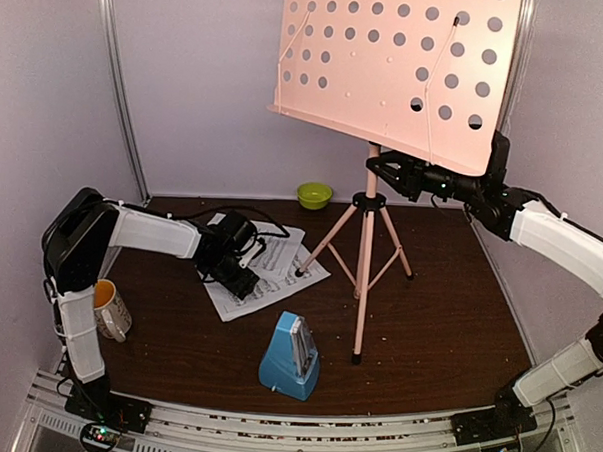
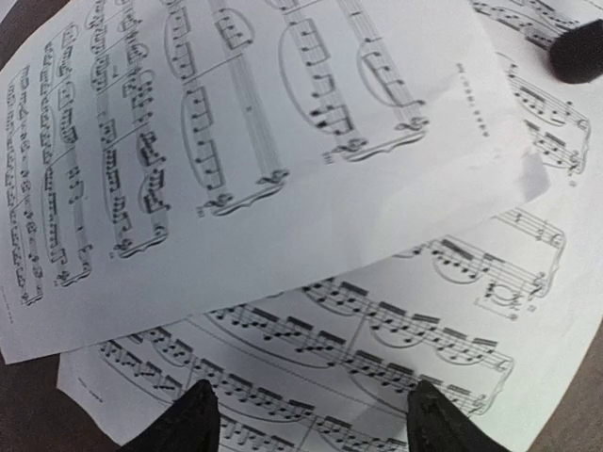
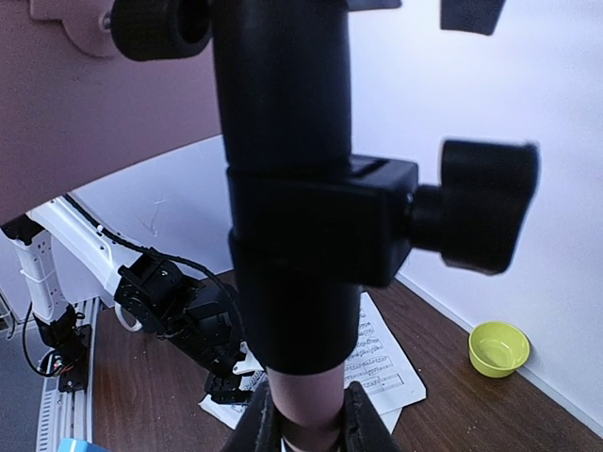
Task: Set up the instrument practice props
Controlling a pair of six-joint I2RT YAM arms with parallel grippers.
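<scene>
The pink music stand (image 1: pixel 366 239) is upright on its tripod, its perforated desk (image 1: pixel 389 60) tilted at the top. My right gripper (image 1: pixel 377 169) is shut on the stand's pole just below the black collar (image 3: pixel 292 188); both fingers (image 3: pixel 256 426) press the pink tube (image 3: pixel 306 400). Two sheet-music pages (image 1: pixel 275 260) lie overlapping on the table, the upper page (image 2: pixel 236 141) skewed over the lower page (image 2: pixel 424 320). My left gripper (image 2: pixel 316 426) hovers open just above the lower page, holding nothing. The blue metronome (image 1: pixel 291 358) sits near the front.
A white mug (image 1: pixel 111 310) with an orange inside stands beside the left arm. The lime-green bowl (image 1: pixel 314 195) sits at the back wall. One black tripod foot (image 2: pixel 579 52) rests on the pages' far corner. Walls close in on both sides.
</scene>
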